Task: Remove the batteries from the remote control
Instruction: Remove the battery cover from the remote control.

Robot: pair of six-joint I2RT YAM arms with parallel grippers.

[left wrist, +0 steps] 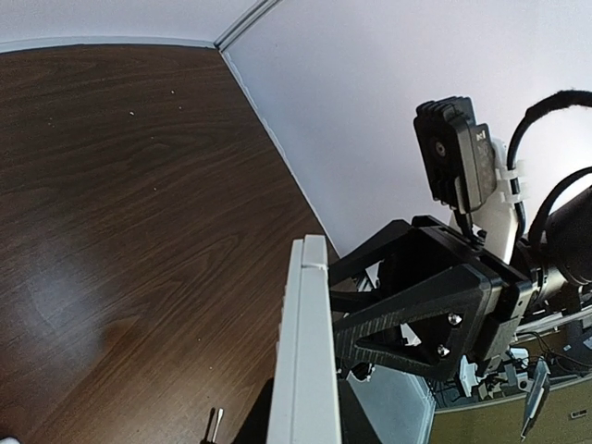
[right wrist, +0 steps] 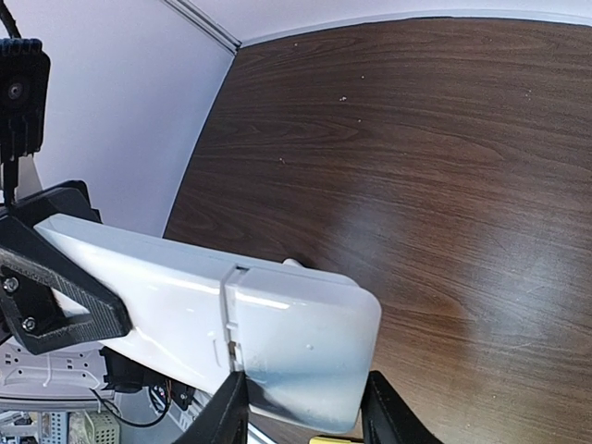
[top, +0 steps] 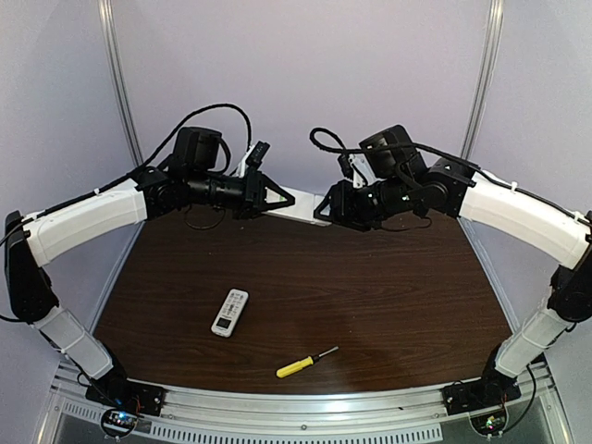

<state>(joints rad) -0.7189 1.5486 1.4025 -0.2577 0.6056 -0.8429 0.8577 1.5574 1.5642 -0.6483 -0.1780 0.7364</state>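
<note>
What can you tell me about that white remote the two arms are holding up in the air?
The white remote control is a long, slim slab of glossy plastic with rounded corners, held roughly level above the far edge of the table. Its visible face is smooth, crossed by a seam like a closed cover's edge. The left end effector clamps one end; the right end effector grips the other end by its sides.

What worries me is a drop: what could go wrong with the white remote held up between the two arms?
The remote hangs above the table, the left gripper clamped on one end, the right gripper flanking the other. If the right closes off-centre or pulls, the remote could twist and fall. The cover seam lies close to the right fingers; squeezing there may jam it. No batteries show; once freed, they could drop and roll.
</note>
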